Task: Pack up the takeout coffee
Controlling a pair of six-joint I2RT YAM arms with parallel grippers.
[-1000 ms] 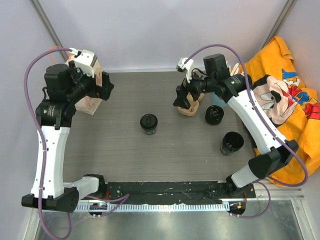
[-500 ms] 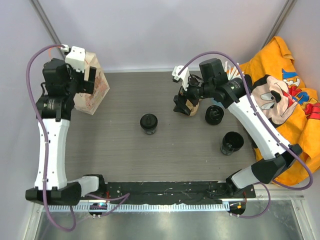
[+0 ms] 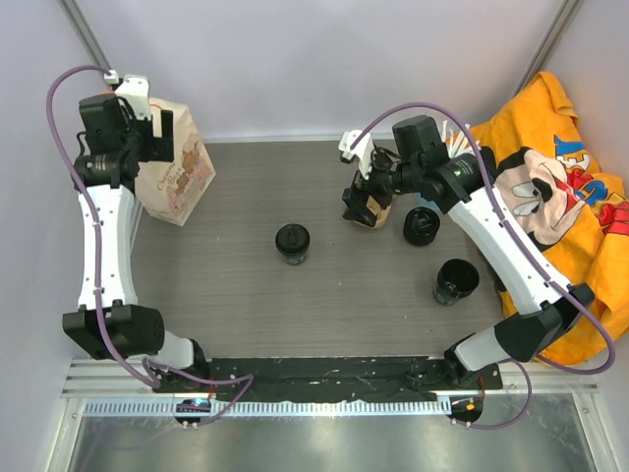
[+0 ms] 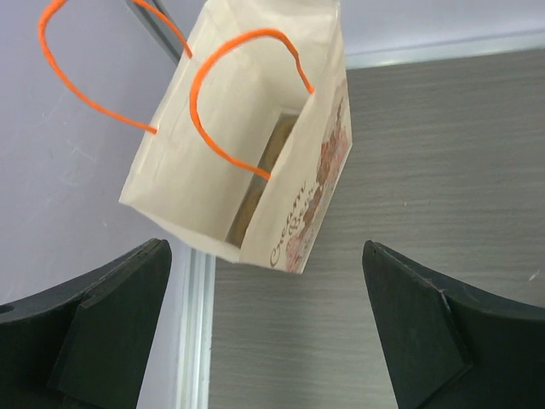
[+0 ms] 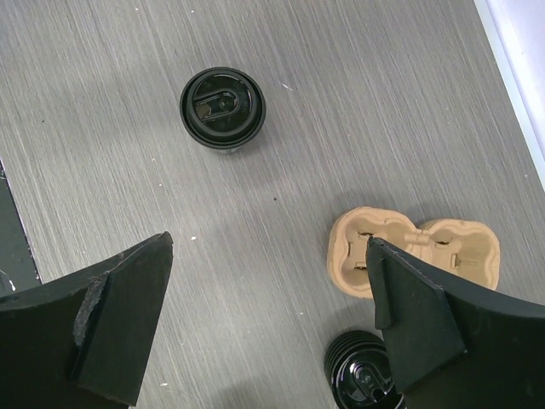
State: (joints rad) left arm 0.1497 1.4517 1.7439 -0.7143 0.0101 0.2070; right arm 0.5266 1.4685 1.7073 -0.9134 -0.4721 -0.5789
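Note:
The takeout coffee [image 3: 292,243], a small round black cup, stands upright mid-table; it also shows in the right wrist view [image 5: 222,106]. The tan two-well cardboard carrier [image 3: 381,216] lies at the back right, also in the right wrist view [image 5: 434,243], both wells bare. My right gripper [image 3: 359,202] hangs open and empty above the carrier's left end, its jaws wide [image 5: 268,247]. My left gripper [image 3: 165,138] is open and empty, high over the back-left corner, above a paper bag [image 3: 182,177] with orange handles. The bag's mouth is open below it [image 4: 247,153], jaws wide [image 4: 264,285].
A glossy ribbed black cup [image 3: 421,226] stands right beside the carrier, also in the right wrist view [image 5: 362,379]. A larger black cup [image 3: 457,280] stands nearer the right front. An orange printed cloth [image 3: 565,197] covers the right edge. White walls close the back and sides.
My left arm has lowered and drawn back to the left, uncovering the paper bag. My right gripper has barely moved over the carrier. The cups have not moved.

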